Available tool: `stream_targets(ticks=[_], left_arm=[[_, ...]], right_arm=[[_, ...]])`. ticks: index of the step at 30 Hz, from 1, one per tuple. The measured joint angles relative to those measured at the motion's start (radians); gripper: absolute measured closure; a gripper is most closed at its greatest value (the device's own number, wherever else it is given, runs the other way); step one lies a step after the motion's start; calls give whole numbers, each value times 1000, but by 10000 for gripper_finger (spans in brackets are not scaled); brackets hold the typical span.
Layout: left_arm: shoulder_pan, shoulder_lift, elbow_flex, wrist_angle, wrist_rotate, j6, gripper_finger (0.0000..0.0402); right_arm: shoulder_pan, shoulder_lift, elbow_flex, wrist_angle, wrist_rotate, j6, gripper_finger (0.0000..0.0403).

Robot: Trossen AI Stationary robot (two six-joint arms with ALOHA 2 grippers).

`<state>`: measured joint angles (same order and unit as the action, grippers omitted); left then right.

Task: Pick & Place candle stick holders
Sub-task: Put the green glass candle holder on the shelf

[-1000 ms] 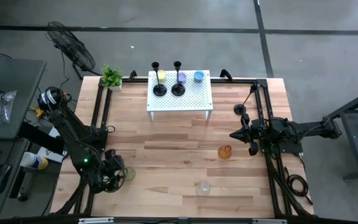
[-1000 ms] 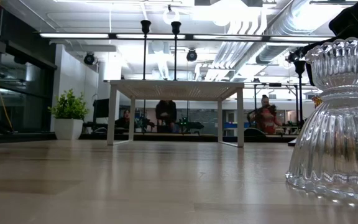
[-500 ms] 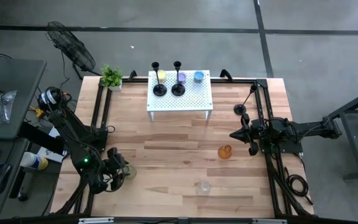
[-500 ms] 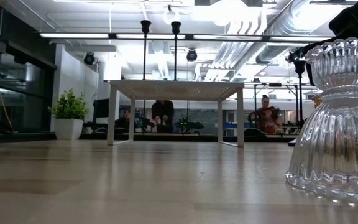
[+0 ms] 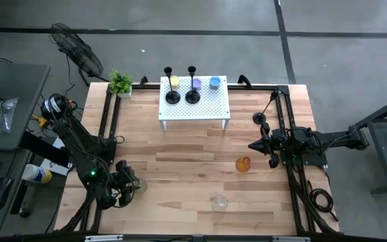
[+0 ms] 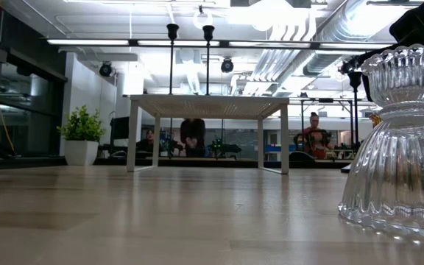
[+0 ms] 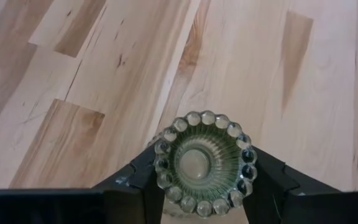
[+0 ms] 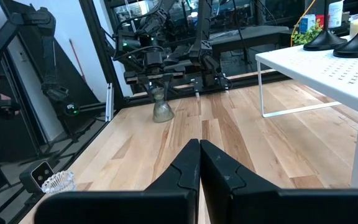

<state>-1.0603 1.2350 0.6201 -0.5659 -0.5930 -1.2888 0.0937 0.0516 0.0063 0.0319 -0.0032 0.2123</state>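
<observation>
- Now the left tool [image 7: 205, 186] sits at the near left part of the bench [image 5: 180, 161], its two dark fingers [image 7: 142, 180] against either side of the pale green glass cup [image 7: 204, 160].
- That green cup stands upright on the wood, long axis vertical, beaded rim and open mouth facing straight up into the left wrist view; in the right wrist view it shows as a small flared glass [image 8: 162, 111] under the far arm.
- Compared with a second ago, the left fingers were spread wide around the cup and have closed in to pinch it; the cup is in the same spot on the bench.
- Right tool [image 8: 199, 163] hangs by the right edge of the bench, fingers pressed together and holding nothing, unmoved since the earlier frames.
- Amber cup [image 5: 243, 163] stands upright just beside the right tool, clear of it.
- Clear cup [image 5: 219, 201] stands upright near the front edge, looming large at the right of the low view [image 6: 402, 147].
- White perforated stand [image 5: 195, 107] at the back carries two black candlesticks [image 5: 172, 86], stems vertical, plus yellow [image 5: 174, 81], purple [image 5: 196, 83] and blue [image 5: 215, 83] cups.
- A third black candlestick [image 5: 266, 111] stands upright near the right edge, stem vertical.
</observation>
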Motion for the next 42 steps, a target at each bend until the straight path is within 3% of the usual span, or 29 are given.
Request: stream_targets(ticks=[8,20,37,42], left_arm=[[1,0,0,0,0,-4,233],[27,0,0,-4,-22,-4,247],[154,1,0,-4,-30,0,250],[194,1,7,-5,-90,1,249]], right_arm=[[0,0,0,0,0,0,401],[0,0,0,0,0,0,401],[0,0,0,0,0,0,400],[0,0,0,0,0,0,400]])
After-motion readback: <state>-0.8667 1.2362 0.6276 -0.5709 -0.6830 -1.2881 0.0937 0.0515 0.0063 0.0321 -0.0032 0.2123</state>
